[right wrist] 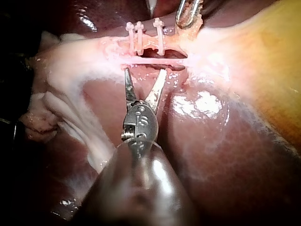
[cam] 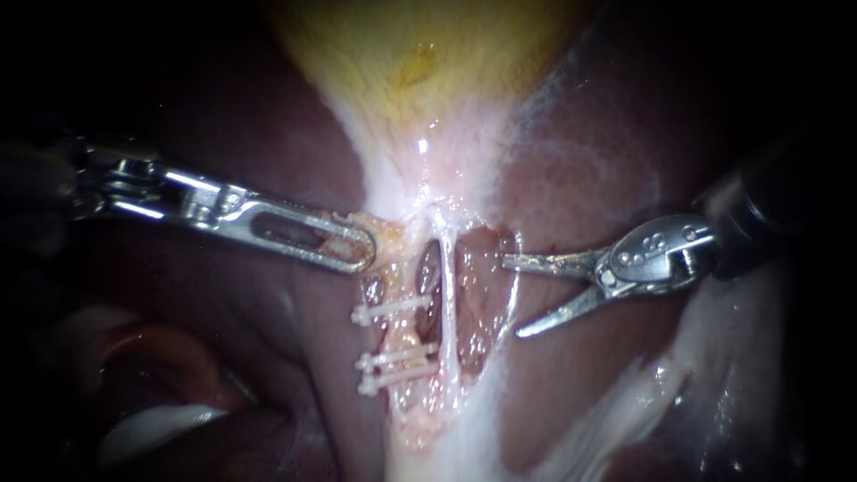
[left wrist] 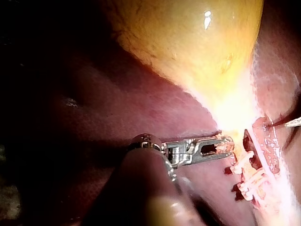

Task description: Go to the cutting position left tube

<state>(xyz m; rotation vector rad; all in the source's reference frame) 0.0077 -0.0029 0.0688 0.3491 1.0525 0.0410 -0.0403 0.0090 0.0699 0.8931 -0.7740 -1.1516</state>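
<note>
**Jaws status and position of the left tube**

Jaws of the right instrument [cam: 512, 296], a slim silver-tipped tool on a dark shaft entering from the right: spread wide in a V, nothing between them, gripping nothing. Jaws of the left instrument [cam: 361, 248], a bright steel tool with a slotted tip entering from the left: lying together, clamped on the neck tissue [cam: 390, 234], a pale yellowish tag at the narrow near end of the gallbladder.

The yellow, glossy, bulging gallbladder [cam: 420, 62] sits at the far side. Dark red-brown liver [cam: 268, 170] lies to the left and right of it.

Noted the left tube [cam: 403, 335], a pinkish-yellow strand running far to near from the gallbladder's neck. It is crossed by three white plastic clips [cam: 390, 309]: one farther, two close together nearer. A bare stretch of tube shows between the single clip and the pair.

The right tube [cam: 449, 303], a thin whitish cord, runs just right of the left tube with a dark gap between them.

The right instrument's open tips sit to the right of the right tube, near it but apart, so that cord lies between them and the left tube. They touch neither tube. The right wrist view agrees: both tubes lie ahead of the open tips, the clipped one the farther of the two
</note>
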